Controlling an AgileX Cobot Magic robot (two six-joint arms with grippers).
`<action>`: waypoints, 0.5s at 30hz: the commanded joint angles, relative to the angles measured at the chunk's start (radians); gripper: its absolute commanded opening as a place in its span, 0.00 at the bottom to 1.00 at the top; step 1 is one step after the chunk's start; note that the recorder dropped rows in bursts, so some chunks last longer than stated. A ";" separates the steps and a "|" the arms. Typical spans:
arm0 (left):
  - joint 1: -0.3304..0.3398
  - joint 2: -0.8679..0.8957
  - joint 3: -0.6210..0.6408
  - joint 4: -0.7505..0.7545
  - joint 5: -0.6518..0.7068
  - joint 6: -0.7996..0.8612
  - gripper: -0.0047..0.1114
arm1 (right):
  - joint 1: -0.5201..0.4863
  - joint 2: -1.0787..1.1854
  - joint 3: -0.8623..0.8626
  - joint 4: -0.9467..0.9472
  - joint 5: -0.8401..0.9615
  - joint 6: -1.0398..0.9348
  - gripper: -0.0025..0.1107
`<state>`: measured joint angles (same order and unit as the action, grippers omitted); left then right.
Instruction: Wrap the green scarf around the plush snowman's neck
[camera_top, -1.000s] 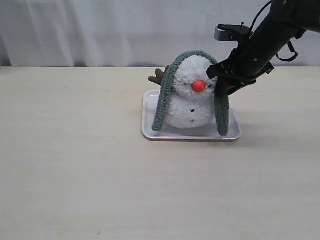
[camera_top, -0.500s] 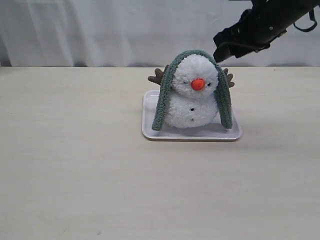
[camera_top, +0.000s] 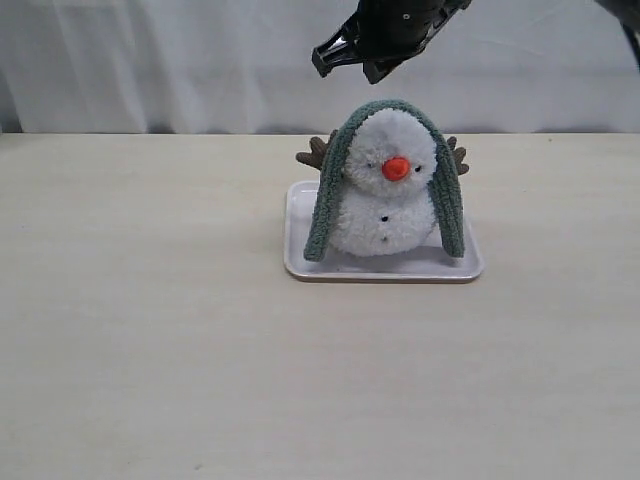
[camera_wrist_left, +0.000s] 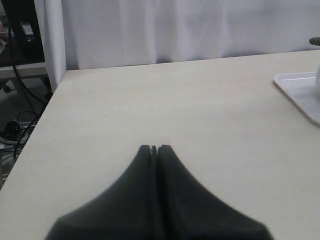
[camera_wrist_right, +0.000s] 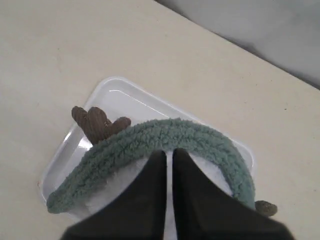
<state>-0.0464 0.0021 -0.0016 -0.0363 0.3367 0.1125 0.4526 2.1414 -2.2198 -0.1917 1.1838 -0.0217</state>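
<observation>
The plush snowman sits upright on a white tray, orange nose facing front. The green scarf lies arched over the top of its head, and both ends hang down past its sides to the tray. The neck shows only at the front, bare of scarf. My right gripper hovers above and slightly left of the head, shut and empty. In the right wrist view its tips are over the scarf without touching it. My left gripper is shut over bare table, holding nothing.
A brown twig arm sticks out behind the scarf on each side of the snowman. The tray's corner shows at the edge of the left wrist view. A white curtain hangs behind the table's far edge.
My right gripper let go of the scarf's right-hand end, rose, and swung left to above the snowman's head, shutting on the way. The scarf end swung slightly outward.
</observation>
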 joint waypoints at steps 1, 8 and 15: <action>0.001 -0.002 0.002 -0.002 -0.012 -0.002 0.04 | 0.001 0.082 -0.081 -0.004 0.037 0.022 0.06; 0.001 -0.002 0.002 -0.002 -0.013 -0.002 0.04 | 0.001 0.166 -0.083 -0.064 -0.042 0.061 0.06; 0.001 -0.002 0.002 -0.002 -0.013 -0.002 0.04 | 0.001 0.218 -0.081 0.030 -0.022 -0.030 0.06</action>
<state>-0.0464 0.0021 -0.0016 -0.0363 0.3367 0.1125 0.4526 2.3479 -2.2965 -0.2172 1.1417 0.0000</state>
